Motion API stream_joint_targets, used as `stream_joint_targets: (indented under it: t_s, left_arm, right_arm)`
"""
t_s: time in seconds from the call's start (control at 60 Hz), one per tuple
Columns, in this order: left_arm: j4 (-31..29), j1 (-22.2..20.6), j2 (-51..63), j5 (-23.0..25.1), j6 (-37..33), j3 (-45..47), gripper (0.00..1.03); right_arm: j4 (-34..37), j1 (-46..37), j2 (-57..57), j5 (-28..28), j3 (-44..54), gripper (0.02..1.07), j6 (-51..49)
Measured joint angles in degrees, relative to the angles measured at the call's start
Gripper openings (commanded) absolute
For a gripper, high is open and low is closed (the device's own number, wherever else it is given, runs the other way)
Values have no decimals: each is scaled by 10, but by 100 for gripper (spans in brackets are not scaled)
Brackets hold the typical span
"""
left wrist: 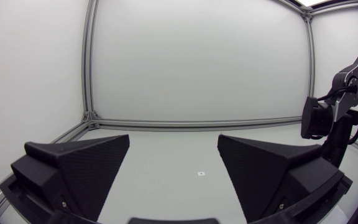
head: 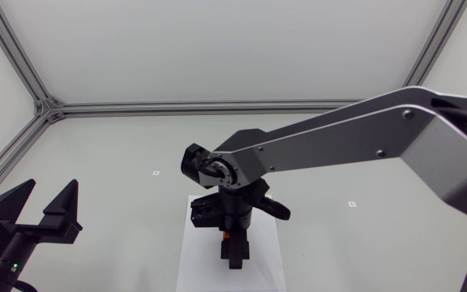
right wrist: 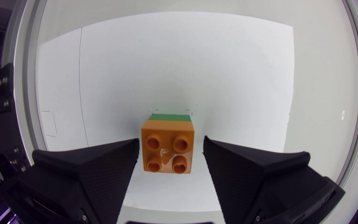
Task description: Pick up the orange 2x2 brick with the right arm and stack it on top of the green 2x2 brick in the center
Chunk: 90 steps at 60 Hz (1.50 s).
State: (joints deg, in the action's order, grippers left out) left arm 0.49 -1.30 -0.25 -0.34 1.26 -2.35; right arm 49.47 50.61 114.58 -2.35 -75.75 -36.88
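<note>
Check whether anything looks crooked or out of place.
Nothing stands out. The orange 2x2 plastic brick sits squarely on the green 2x2 brick, with only a green edge showing past it. The right gripper is open on either side of it; the left gripper is open, well apart.

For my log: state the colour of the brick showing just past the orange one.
Green brick; best in right wrist view.
</note>
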Motion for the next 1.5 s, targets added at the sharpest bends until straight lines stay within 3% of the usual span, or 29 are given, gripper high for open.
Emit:
stream_joint_targets:
  t_s: [0.433,0.567,1.5]
  left_arm:
    - [0,0,0,0,0,0,99]
    - [0,0,0,0,0,0,99]
    - [0,0,0,0,0,0,99]
  right_arm:
    - [-2,0,1,-4,-5,56,0]
    - [-2,0,1,-4,-5,45,0]
    - [-4,7,1,-4,-8,45,4]
